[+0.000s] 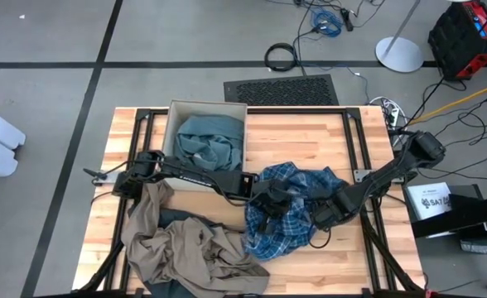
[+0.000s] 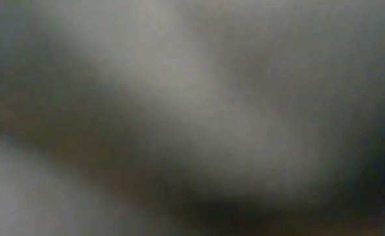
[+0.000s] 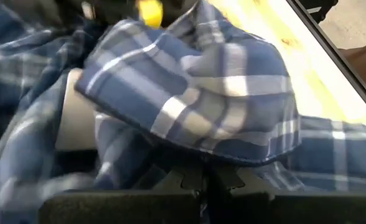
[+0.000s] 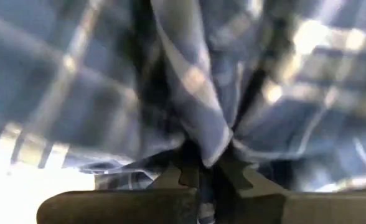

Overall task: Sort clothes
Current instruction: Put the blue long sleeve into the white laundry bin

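— Clothes first: where do they lie?

— Three show from above. A plaid shirt (image 1: 289, 211) is bunched in the middle of the table (image 1: 368, 136), a tan garment (image 1: 190, 248) sprawls at the near left edge with a dark one partly under it, and a grey-green piece (image 1: 209, 147) sits in the cardboard box (image 1: 171, 132) at the back left.

— And the arms?

— Both are on the plaid shirt. The left gripper (image 3: 203, 177) has its fingers closed together on a fold of the plaid, hem draped over them. The right gripper (image 4: 208, 168) is likewise pinched tight on a gathered pleat of the same cloth. The table-level camera shows only a blur, likely cloth against its lens.

— How will that shirt handle?

— Light and limp, I'd judge. It has no stiffness, so it will sag and trail from wherever it's held, and loose sleeves could drag over the tan garment beside it. Woven cotton isn't slippery, so a pinch should hold, but a thin single layer may slide out under its own hanging weight.

— Best place to hold?

— A thick, bunched fold or the seamed hem, as both grippers have now, with the two grips well apart so the cloth hangs between them instead of balling up.
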Controlling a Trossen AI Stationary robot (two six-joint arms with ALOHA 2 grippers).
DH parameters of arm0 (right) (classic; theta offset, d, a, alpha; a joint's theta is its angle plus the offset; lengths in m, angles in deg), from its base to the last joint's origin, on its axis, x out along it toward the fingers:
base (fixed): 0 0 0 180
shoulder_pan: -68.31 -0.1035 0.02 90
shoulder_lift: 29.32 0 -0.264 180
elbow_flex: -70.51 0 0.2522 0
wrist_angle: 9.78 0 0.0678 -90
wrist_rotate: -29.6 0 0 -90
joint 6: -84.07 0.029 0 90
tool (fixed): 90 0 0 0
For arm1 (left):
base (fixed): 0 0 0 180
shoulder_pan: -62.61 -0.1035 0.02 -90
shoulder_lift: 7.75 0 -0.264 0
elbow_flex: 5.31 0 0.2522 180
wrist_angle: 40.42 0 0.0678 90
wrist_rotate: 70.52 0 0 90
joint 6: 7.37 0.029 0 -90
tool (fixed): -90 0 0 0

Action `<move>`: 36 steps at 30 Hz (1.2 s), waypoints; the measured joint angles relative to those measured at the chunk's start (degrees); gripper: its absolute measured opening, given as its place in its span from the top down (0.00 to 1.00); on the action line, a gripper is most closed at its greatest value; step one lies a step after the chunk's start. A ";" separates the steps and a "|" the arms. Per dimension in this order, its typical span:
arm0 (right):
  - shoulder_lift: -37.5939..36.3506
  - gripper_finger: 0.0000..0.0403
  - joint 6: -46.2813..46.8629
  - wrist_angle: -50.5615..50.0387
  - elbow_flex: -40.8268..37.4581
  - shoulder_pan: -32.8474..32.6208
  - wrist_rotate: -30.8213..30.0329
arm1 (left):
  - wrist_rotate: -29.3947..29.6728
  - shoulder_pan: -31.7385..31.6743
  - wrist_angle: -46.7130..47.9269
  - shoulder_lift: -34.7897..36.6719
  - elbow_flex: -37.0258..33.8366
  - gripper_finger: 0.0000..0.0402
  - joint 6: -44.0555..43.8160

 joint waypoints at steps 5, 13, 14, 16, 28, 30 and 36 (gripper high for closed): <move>0.02 0.99 0.00 -18.23 12.47 0.00 -4.64 | -0.06 0.00 -1.25 0.00 0.00 1.00 -0.02; -0.06 0.99 -2.46 -27.10 25.91 0.13 -10.29 | 0.57 -0.15 -8.46 -1.16 0.09 1.00 -1.01; -0.09 0.99 -2.99 -26.24 26.45 0.13 -10.26 | 0.58 -0.15 -8.61 -1.37 0.09 1.00 -1.50; -0.07 0.99 -3.70 -24.00 26.82 0.13 -10.13 | 0.58 -0.15 -7.33 -1.52 0.09 1.00 -2.72; -0.07 0.99 -5.20 -16.37 26.96 0.13 -8.89 | 1.10 0.35 4.09 -0.23 0.07 0.81 0.07; -0.11 0.99 -5.20 -16.35 26.98 0.13 -8.84 | 1.23 0.77 6.00 0.27 0.07 0.75 0.53; -0.13 1.00 -5.20 -16.51 26.98 0.26 -8.14 | 1.22 1.49 15.02 4.84 0.04 0.65 2.16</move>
